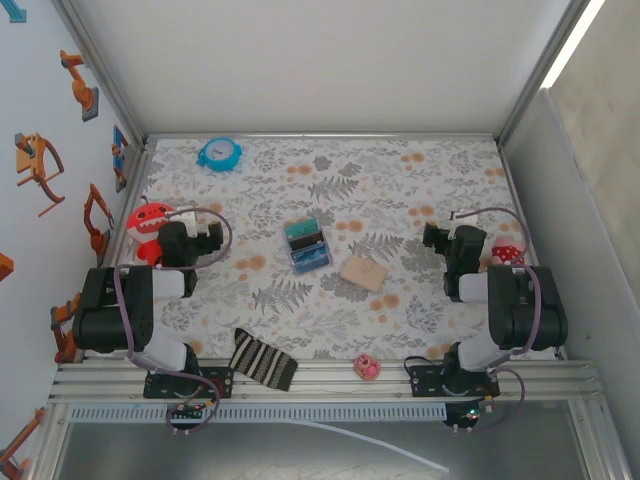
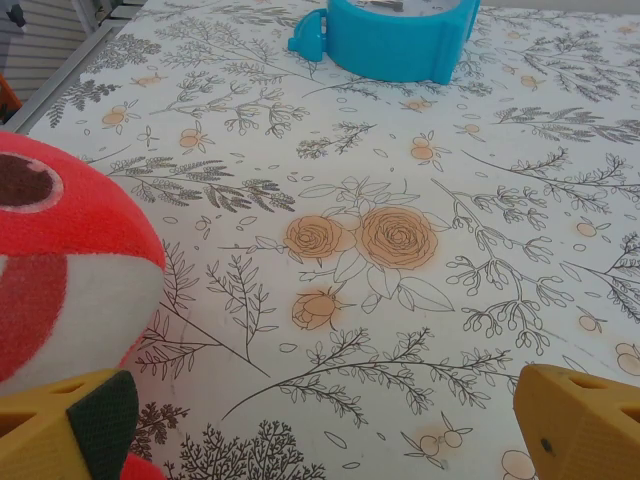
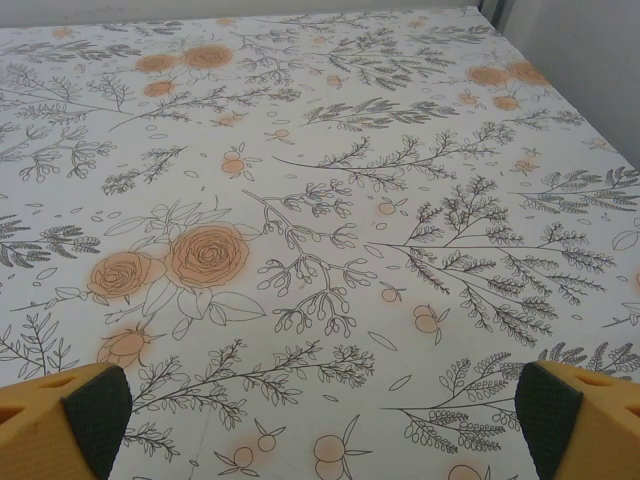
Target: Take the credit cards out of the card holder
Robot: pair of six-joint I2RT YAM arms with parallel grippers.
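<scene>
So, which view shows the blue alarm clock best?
Top external view: the whole blue alarm clock is visible near the far edge. The left wrist view crops it, giving its near side close up.

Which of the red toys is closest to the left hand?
The big red plush, beside the left hand; the small white-spotted one is by the right arm.

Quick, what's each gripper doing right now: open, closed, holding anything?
Left gripper, yellow-fingered: open, holding nothing.
Right gripper, yellow-fingered: open, holding nothing, over the floral-print tablecloth.
</scene>
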